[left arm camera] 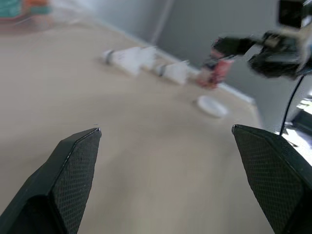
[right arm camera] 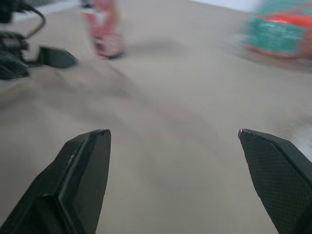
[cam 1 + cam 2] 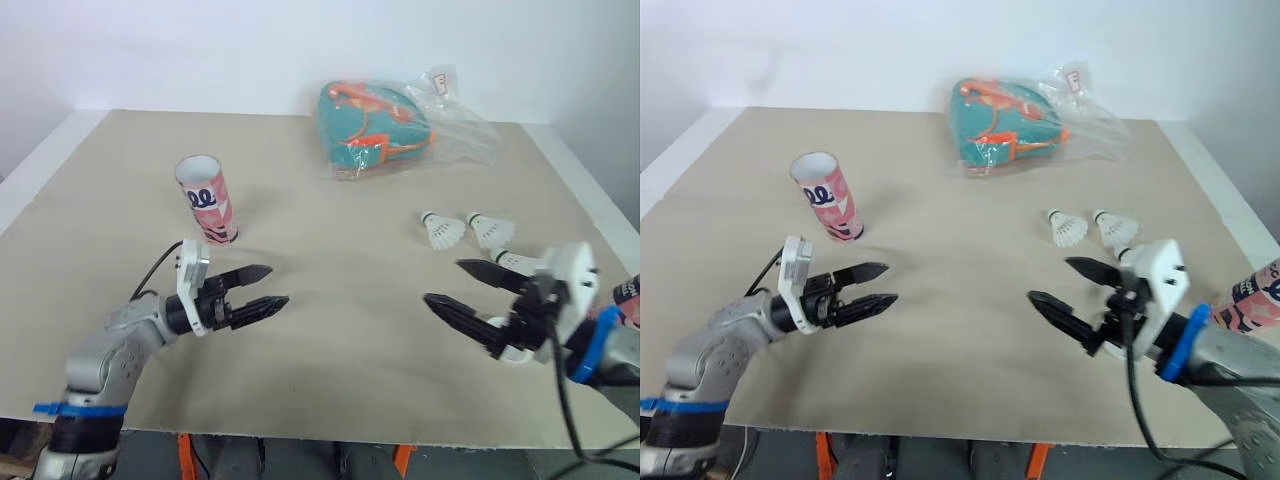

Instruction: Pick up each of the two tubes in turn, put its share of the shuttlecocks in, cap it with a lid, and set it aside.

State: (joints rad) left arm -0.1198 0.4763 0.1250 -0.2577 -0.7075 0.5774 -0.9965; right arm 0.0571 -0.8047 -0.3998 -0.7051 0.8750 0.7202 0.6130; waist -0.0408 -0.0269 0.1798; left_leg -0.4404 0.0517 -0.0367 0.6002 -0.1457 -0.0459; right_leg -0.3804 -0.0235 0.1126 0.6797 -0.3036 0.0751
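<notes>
Tubes sit well apart: one pink tube (image 3: 206,200) stands upright and uncapped on the left side of the desk (image 3: 330,340), just beyond the left pincer (image 3: 278,285), which hovers empty with its fingers apart, while the other tube (image 3: 1252,300) shows at the desk's far right edge, tilted as far as I can tell. The right pincer (image 3: 443,282) hangs over the desk with fingers spread wide and nothing in it, a white lid (image 1: 210,106) lying flat near it and two shuttlecocks (image 3: 442,231) side by side just beyond. A teal and orange bag (image 3: 370,125) in clear plastic rests at the far side.
</notes>
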